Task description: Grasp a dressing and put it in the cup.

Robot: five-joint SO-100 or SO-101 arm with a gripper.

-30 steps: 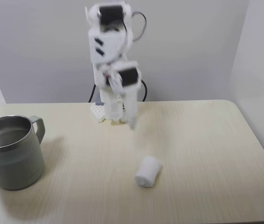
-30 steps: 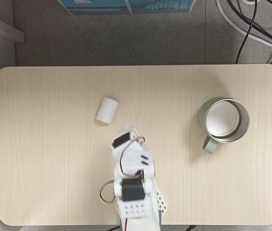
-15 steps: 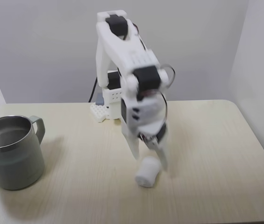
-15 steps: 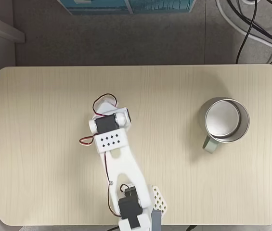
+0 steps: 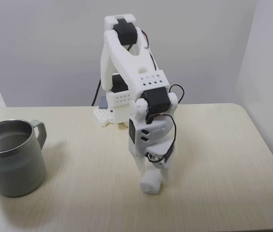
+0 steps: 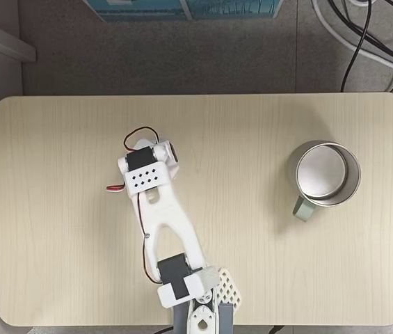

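Your gripper (image 5: 153,175) is right down on the dressing (image 5: 151,184) on the bench (image 5: 213,145), jaws hidden so I can't tell their spread: straddle the roll squarely, squeeze gently, then lift clear toward the cup (image 5: 11,157) well off left.

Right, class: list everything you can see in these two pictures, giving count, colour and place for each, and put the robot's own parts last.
dressing: one, white, on the table under the gripper in a fixed view.
cup: one, grey steel, at the table's left end in a fixed view, right end in the view from above.
table: one, pale wood.
cables: several, black and white, on the floor.
box: one, teal, on the floor.
arm: one, white.
gripper: one, white, down at the dressing.
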